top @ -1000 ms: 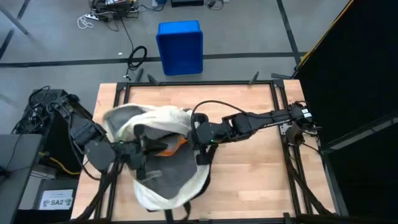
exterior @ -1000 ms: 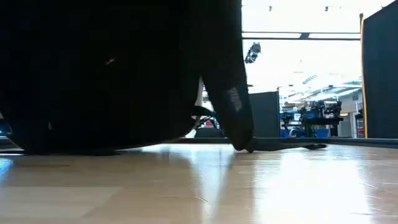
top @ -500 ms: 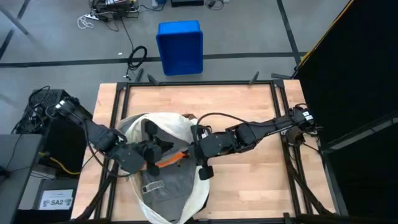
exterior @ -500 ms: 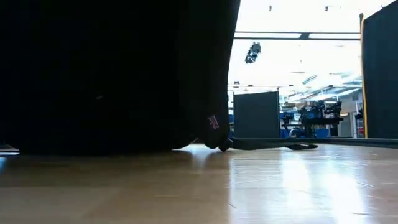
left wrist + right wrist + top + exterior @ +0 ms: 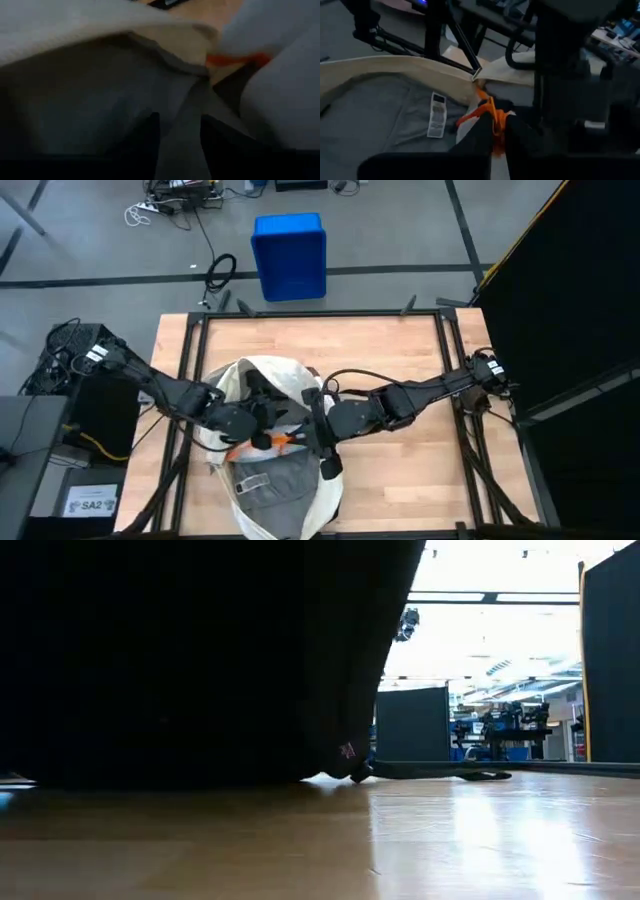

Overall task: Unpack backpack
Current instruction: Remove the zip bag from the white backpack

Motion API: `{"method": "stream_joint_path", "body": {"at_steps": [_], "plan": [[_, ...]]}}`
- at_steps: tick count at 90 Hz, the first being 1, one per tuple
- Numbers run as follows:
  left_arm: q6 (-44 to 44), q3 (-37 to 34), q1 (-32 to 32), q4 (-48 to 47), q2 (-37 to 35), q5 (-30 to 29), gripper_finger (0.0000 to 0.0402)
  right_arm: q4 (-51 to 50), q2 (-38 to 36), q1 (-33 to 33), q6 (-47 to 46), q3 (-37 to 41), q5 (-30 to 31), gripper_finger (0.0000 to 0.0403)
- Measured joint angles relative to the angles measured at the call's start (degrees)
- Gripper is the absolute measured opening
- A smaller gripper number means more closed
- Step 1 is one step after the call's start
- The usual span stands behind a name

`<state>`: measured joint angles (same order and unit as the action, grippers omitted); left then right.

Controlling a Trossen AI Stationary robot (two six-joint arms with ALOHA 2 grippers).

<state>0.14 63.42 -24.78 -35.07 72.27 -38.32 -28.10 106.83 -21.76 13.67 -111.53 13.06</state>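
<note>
Shifted since a second ago: backpack barely, still in an open heap left of the middle of the table, left arm drawn in a little farther over it, and slightly more of the low view filled with its dark bulk. Nearest the front edge: the open mouth, grey lining facing up with a white label sewn on it. Just beyond, at the mouth's far lip: right gripper, reaching in from the right, fingers closed on an orange tab that seems to belong to a pouch still inside. Beside it, from the left: left gripper, fingers a little apart with nothing pinched between them, apparently keeping the mouth open. Likely trouble from here: a slipped tab if pulled at an angle, since only a thin strip sits between the fingers; the whole bag dragged along instead of its contents, if the left gripper takes no hold; the pouch caught on the cream rim, which folds over the opening. Also a risk of the two wrists knocking together, given how close they are. In the way: loose fabric draped round both grippers, hiding most of the contents. Farther off, on the floor past the table: blue bin and coiled cable; to the right, a black panel.
</note>
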Motion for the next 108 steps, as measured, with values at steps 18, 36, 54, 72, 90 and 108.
{"method": "stream_joint_path", "body": {"at_steps": [18, 36, 54, 72, 90, 108], "plan": [[-1.2, -1.7, 1.6, 0.0, 0.0, 3.4, 0.0127, 0.2, -0.7, -0.6, 1.6, -1.0, 1.7, 0.0000], [-2.3, -4.1, 1.6, -0.2, 0.0, 6.7, 0.0127, -2.4, -0.7, -2.7, 3.3, -4.7, 6.3, 0.0001], [-3.4, -6.5, 1.6, -0.7, 0.1, 7.6, 0.0127, -5.9, -1.0, -5.0, 4.1, -8.1, 13.5, 0.0001], [-5.6, -9.8, 1.6, -0.8, 0.1, 9.6, 0.0127, -6.1, -1.2, -6.9, 7.2, -12.5, 18.6, 0.0001], [-8.4, -13.3, 1.5, -0.7, 0.1, 10.4, 0.0127, -15.3, -1.2, -8.2, 6.2, -16.8, 27.2, 0.0001], [-10.2, -15.7, 1.5, -0.5, 0.1, 11.8, 0.0127, -27.9, -1.6, -7.4, -1.5, -20.2, 33.2, 0.0001]]}}
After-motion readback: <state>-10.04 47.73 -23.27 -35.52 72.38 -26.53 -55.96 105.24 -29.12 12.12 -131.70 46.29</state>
